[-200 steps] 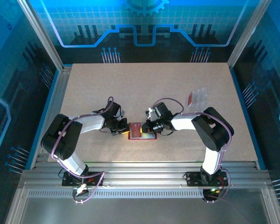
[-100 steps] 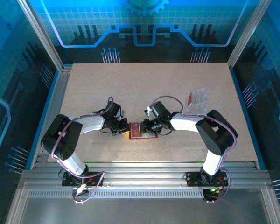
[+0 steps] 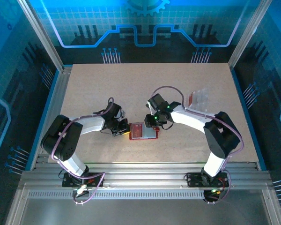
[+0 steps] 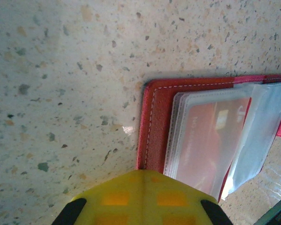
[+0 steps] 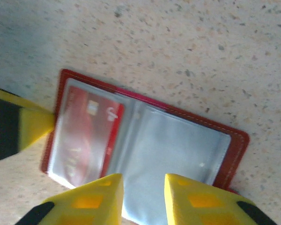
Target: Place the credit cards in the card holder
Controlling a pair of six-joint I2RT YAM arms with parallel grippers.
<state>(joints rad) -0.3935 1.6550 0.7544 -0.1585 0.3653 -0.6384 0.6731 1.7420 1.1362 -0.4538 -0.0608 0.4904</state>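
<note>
The red card holder (image 3: 141,132) lies open on the table, its clear sleeves facing up. A red credit card (image 5: 91,125) sits inside the left sleeve, also seen as the red card (image 4: 210,136) in the left wrist view. My left gripper (image 4: 143,172) is shut, its yellow tips pressing on the holder's (image 4: 157,122) left edge. My right gripper (image 5: 143,187) hovers open just above the empty right sleeve (image 5: 178,145), nothing between its fingers. In the top view the left gripper (image 3: 125,129) and right gripper (image 3: 153,123) flank the holder.
A clear plastic bag (image 3: 198,98) with something red inside lies on the table at the right, beyond the right arm. The speckled tabletop (image 3: 131,89) stretches to the far edge, framed by metal rails.
My right gripper has opened and drawn back a little from the holder, its elbow swinging right. The red card stays in the sleeve. The left gripper has not moved.
</note>
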